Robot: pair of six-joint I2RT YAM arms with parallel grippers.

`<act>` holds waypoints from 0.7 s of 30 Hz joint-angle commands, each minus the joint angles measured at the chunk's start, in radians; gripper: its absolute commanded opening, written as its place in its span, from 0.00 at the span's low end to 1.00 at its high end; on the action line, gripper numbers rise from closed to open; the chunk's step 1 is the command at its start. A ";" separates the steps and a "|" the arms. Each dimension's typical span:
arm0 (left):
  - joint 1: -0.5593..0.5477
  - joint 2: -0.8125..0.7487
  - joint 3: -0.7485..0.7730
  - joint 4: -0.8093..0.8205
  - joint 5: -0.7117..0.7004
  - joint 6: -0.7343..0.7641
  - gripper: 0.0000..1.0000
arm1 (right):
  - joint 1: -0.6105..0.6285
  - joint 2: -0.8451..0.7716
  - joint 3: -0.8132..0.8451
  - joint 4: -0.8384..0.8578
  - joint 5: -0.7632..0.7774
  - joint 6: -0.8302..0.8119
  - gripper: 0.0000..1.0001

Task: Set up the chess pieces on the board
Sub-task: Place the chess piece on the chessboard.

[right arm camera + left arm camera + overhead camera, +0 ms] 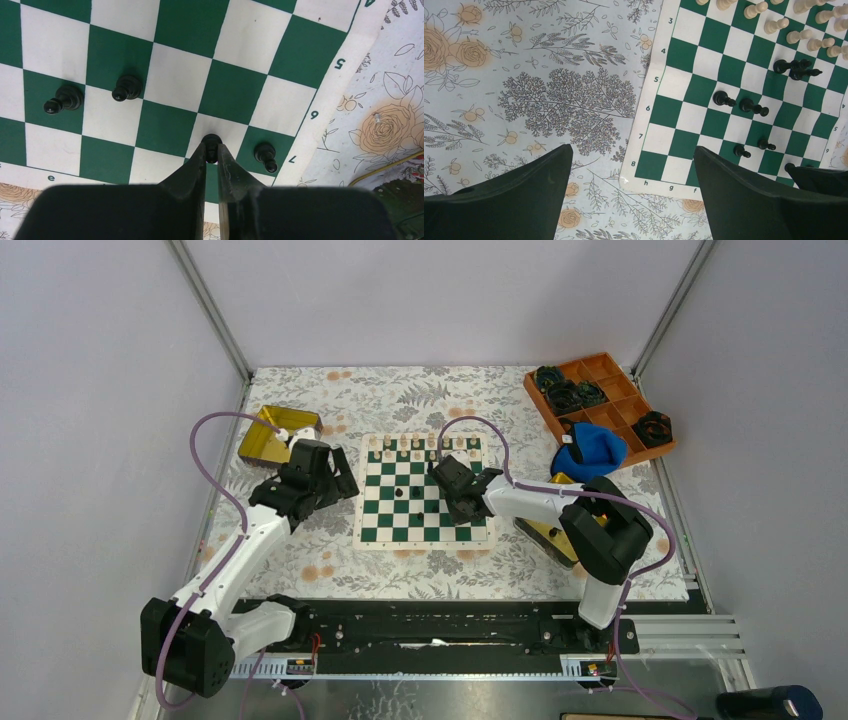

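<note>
Close to the board's [232,90] corner, right fingers [196,167] pinch a black pawn [212,142].

Board [385,518]: green-and-white checkered mat, white border, lying flat in front of me, rank numbers and file letters printed on border.

Cream pieces [418,444]: upright, lined along far edge, seemingly two rows.

Black pieces [754,107]: only a few, scattered on middle and near squares, two close together near cream rows.

One small black piece [211,142]: pinched at top between fingertips of my right gripper [212,151], over white square near rank 7.

Other black pawns: one [265,156] just beside it on green square, two [126,88] side by side further along.
</note>
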 commanded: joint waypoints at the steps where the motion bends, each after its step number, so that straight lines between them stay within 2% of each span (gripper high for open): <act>1: 0.008 0.010 0.016 0.025 0.008 -0.001 0.99 | 0.010 -0.040 0.012 0.001 0.040 -0.002 0.00; 11: 0.009 0.022 0.013 0.032 0.008 -0.001 0.99 | 0.009 -0.018 0.014 0.001 0.032 -0.001 0.01; 13: 0.008 0.024 0.011 0.034 0.008 -0.001 0.99 | 0.009 -0.014 0.016 0.000 0.029 -0.001 0.05; 19: 0.008 0.027 0.005 0.040 0.007 0.001 0.99 | 0.009 -0.009 0.024 -0.001 0.022 -0.003 0.29; 21: 0.009 0.028 0.005 0.042 0.006 0.003 0.99 | 0.009 -0.007 0.032 -0.003 0.022 -0.007 0.33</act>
